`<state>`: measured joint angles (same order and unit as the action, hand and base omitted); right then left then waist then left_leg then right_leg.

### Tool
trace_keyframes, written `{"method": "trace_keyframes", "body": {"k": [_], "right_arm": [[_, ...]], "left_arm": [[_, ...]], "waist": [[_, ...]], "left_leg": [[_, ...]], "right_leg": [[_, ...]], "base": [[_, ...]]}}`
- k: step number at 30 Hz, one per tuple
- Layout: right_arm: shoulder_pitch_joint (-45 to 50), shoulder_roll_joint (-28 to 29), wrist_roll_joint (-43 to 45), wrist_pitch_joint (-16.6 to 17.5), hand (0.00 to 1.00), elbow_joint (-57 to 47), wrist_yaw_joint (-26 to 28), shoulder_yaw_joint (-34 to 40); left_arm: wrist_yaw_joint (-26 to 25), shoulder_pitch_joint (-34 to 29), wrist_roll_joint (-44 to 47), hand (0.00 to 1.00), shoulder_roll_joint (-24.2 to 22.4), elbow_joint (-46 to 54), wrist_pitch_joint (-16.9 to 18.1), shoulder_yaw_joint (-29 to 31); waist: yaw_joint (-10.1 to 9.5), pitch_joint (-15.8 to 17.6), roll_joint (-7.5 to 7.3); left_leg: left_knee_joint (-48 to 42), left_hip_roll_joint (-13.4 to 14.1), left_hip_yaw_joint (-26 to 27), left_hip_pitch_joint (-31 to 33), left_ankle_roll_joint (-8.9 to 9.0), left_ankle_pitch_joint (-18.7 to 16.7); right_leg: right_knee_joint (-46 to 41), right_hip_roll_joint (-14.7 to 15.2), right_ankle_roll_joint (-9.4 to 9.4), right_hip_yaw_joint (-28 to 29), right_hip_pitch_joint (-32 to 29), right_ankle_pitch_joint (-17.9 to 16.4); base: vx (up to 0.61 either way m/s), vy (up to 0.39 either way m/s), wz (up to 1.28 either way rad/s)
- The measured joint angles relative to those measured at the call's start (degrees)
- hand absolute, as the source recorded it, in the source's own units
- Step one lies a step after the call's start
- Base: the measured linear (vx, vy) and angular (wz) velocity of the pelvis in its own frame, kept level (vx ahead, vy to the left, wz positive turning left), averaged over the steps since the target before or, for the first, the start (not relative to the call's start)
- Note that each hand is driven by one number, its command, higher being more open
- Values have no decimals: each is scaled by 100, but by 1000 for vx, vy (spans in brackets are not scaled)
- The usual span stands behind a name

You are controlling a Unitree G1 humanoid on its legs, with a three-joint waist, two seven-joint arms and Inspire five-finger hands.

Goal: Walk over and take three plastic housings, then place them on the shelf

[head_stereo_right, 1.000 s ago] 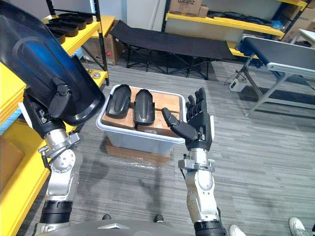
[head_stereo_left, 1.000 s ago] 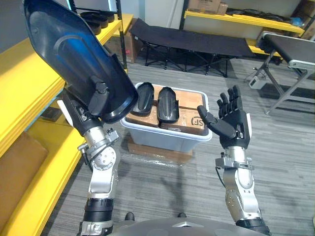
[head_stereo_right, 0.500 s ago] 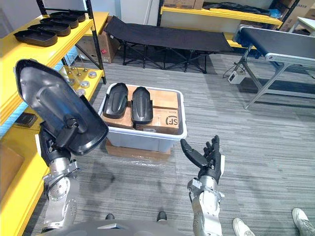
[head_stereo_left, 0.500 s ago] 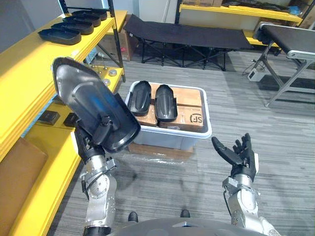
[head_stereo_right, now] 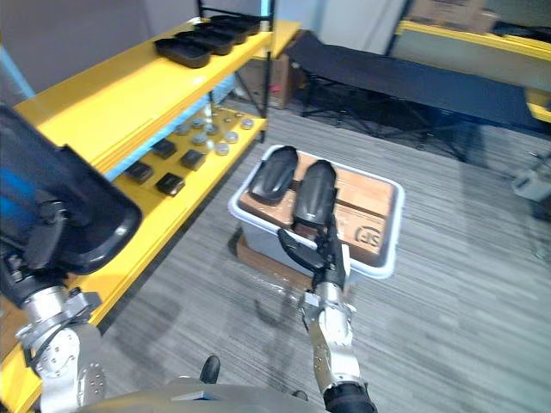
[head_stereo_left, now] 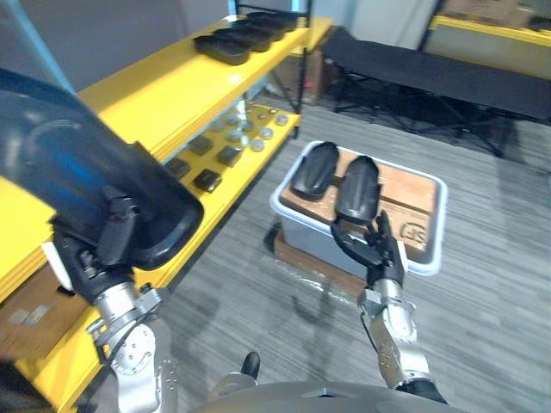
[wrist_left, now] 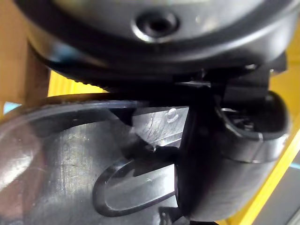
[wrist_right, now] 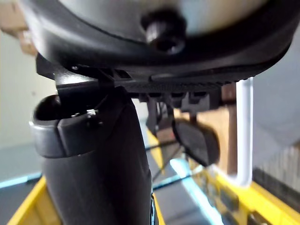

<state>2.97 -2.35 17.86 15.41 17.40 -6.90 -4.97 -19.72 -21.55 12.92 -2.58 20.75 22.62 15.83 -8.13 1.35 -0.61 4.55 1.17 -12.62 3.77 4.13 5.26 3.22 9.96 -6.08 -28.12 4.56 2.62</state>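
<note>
My left hand (head_stereo_left: 110, 245) is shut on a large black plastic housing (head_stereo_left: 82, 185), held up at the lower left beside the yellow shelf (head_stereo_left: 146, 95). In the left wrist view the thumb (wrist_left: 225, 154) is clamped over the housing's glossy inside (wrist_left: 70, 164). Two more black housings (head_stereo_left: 314, 169) (head_stereo_left: 359, 188) lie side by side on cardboard boxes in a grey-white bin (head_stereo_left: 430, 262) on the floor. My right hand (head_stereo_left: 376, 249) is raised in front of the bin, open, with straight fingers and nothing in it. Several black housings (head_stereo_right: 207, 39) sit in a row on the shelf's top board.
The shelf's lower board (head_stereo_left: 219, 185) carries several small round and square parts (head_stereo_left: 225, 142). A black folding cot (head_stereo_left: 430, 77) stands behind the bin. Grey floor (head_stereo_right: 465, 310) lies to the right of the bin.
The camera has swung left toward the yellow shelf, so the bin now lies right of centre. My left hand still holds the housing. My right hand now shows in front of the bin.
</note>
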Motion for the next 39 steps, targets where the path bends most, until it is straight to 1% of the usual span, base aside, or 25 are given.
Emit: {"method": "trace_keyframes", "body": {"k": [3,6,9,11,12,13,14,16,18,20,21,22,23,24,25,26,27,28,30,31,32,33,34,36,39], "right_arm": [[-223,4,-368,-16,100,0,196,-30],[-439,-52,-413,-55,100,-2,392,-90],[-431,-211,-395,-239,100,-4,514,-133],[-413,-236,-385,-348,100,-8,596,-143],[-369,-244,-386,-380,100,-14,602,-138],[-325,-258,-391,-393,100,-13,538,-115],[-310,-285,-393,-395,100,-13,498,-112],[-263,-302,-409,-395,100,-25,370,-72],[-257,-245,-408,-395,100,-33,379,-79],[-141,-224,-408,-395,100,-176,376,-64],[57,-254,-410,-395,100,-376,374,-7],[188,-266,-412,-395,100,-529,366,24],[230,-273,-413,-395,100,-583,366,46],[280,-255,-413,-393,100,-683,382,60],[298,-229,-412,-387,100,-726,402,52],[277,-218,-414,-380,100,-782,473,12],[266,-250,-419,-377,100,-813,566,-10],[242,-257,-421,-365,100,-816,609,-10],[163,-308,-412,-323,100,-820,750,-11],[169,-352,-412,-323,100,-820,765,-17],[206,-428,-412,-324,100,-819,783,-27],[295,-469,-406,-324,100,-824,784,-25],[388,-468,-403,-324,100,-824,783,-25],[587,-468,-398,-323,100,-832,785,-31],[720,-472,-385,-259,100,-884,783,-78]], "left_arm": [[166,-274,282,0,-93,7,97,382],[265,-372,512,0,-114,-55,98,864],[467,-374,578,0,-113,-90,98,976],[600,-357,579,0,-109,-120,96,955],[715,-290,577,0,-110,-181,96,908],[887,-176,616,0,-83,-308,91,798],[964,-156,662,0,-79,-348,80,738],[1164,-152,742,0,-81,-366,57,561],[1325,-145,898,0,-75,-366,57,467],[1529,-118,960,0,-62,-376,57,269],[1762,-72,978,0,-14,-400,58,46],[2016,-45,975,0,98,-405,65,-222],[2126,-14,969,0,162,-445,66,-366],[2227,78,947,0,313,-538,63,-648],[2259,121,946,0,384,-575,63,-736],[2279,222,945,0,486,-627,63,-849],[2275,304,935,0,488,-736,45,-973],[2257,328,936,0,489,-753,16,-1026],[2186,377,937,0,521,-753,-10,-1222],[2147,392,935,0,522,-753,-12,-1282],[2069,418,910,0,518,-753,-12,-1377],[1988,404,893,0,507,-753,-19,-1459],[1954,392,894,0,505,-753,-19,-1489],[1880,357,895,0,492,-753,-19,-1492],[1763,283,896,0,478,-752,-18,-1475]], "waist": [[-172,13,-58],[-207,50,-147],[-241,90,-173],[-221,124,-151],[-88,162,-97],[-45,213,-67],[-48,243,-27],[-127,302,58],[-123,352,95],[-88,423,113],[-41,440,140],[79,452,114],[119,451,109],[205,448,71],[249,453,30],[281,461,-175],[270,424,-261],[260,440,-236],[225,545,-82],[226,570,-42],[227,616,23],[261,664,120],[298,683,157],[378,692,170],[349,711,181]], "left_leg": [[5,-73,-146,1,-10,17],[-21,-69,-107,6,-16,-1],[-267,-93,-132,124,-56,-149],[-730,-150,-28,398,-112,-386],[-1017,-21,418,572,-179,-474],[-1112,87,775,594,-209,-449],[-1113,119,901,595,-215,-430],[-845,43,819,555,-227,-245],[-689,-14,723,554,-219,-169],[-608,-81,512,507,-243,-127],[-584,-69,370,499,-250,-117],[-560,-49,294,476,-269,-49],[-524,-42,203,457,-293,27],[-459,-37,35,453,-336,116],[-422,-83,-30,458,-337,153],[-437,-228,-27,464,-313,229],[-479,-277,26,479,-310,231],[-534,-270,82,516,-310,230],[-682,-216,321,695,-302,223],[-707,-205,353,734,-288,223],[-734,-169,422,782,-236,223],[-728,-112,439,778,-198,202],[-728,-48,455,773,-135,168],[-735,105,663,775,-134,173],[-1020,200,828,952,-104,105]], "right_leg": [[-16,55,-33,-141,67,-47],[-33,64,-25,-131,67,-55],[-160,74,29,-135,57,-160],[-247,77,11,-258,84,-252],[-262,67,-13,-520,217,-286],[-366,101,-63,-771,359,-345],[-420,124,-73,-861,397,-385],[-453,187,-97,-1026,433,-417],[-560,233,-60,-1110,429,-524],[-912,318,19,-900,417,-649],[-1321,360,40,-414,335,-662],[-1875,393,152,128,183,-739],[-2179,401,158,361,70,-768],[-2587,398,141,746,-140,-983],[-2613,376,99,871,-189,-1131],[-2475,399,181,936,-203,-1266],[-2289,424,171,923,-104,-1337],[-2175,402,168,949,-98,-1335],[-1717,326,108,962,-40,-1363],[-1634,314,62,968,-36,-1388],[-1510,290,-89,980,-36,-1439],[-1505,216,-131,992,-41,-1435],[-1517,161,-85,990,-52,-1472],[-1557,78,-56,955,-72,-1513],[-1713,85,5,977,-204,-1560]], "base": [[3,13,33],[2,11,-5],[-15,7,8],[-38,16,43],[-30,3,99],[-19,8,108],[-7,28,86],[0,51,54],[13,37,52],[51,66,73],[95,95,119],[83,83,121],[102,-4,110],[69,-57,72],[103,-89,61],[80,-93,24],[69,-82,2],[7,-63,-31],[-75,-54,-44],[-138,-69,-35],[-182,-63,-26],[-188,-57,-20],[-188,-58,-4],[-172,-74,8],[-59,-17,-1]]}}
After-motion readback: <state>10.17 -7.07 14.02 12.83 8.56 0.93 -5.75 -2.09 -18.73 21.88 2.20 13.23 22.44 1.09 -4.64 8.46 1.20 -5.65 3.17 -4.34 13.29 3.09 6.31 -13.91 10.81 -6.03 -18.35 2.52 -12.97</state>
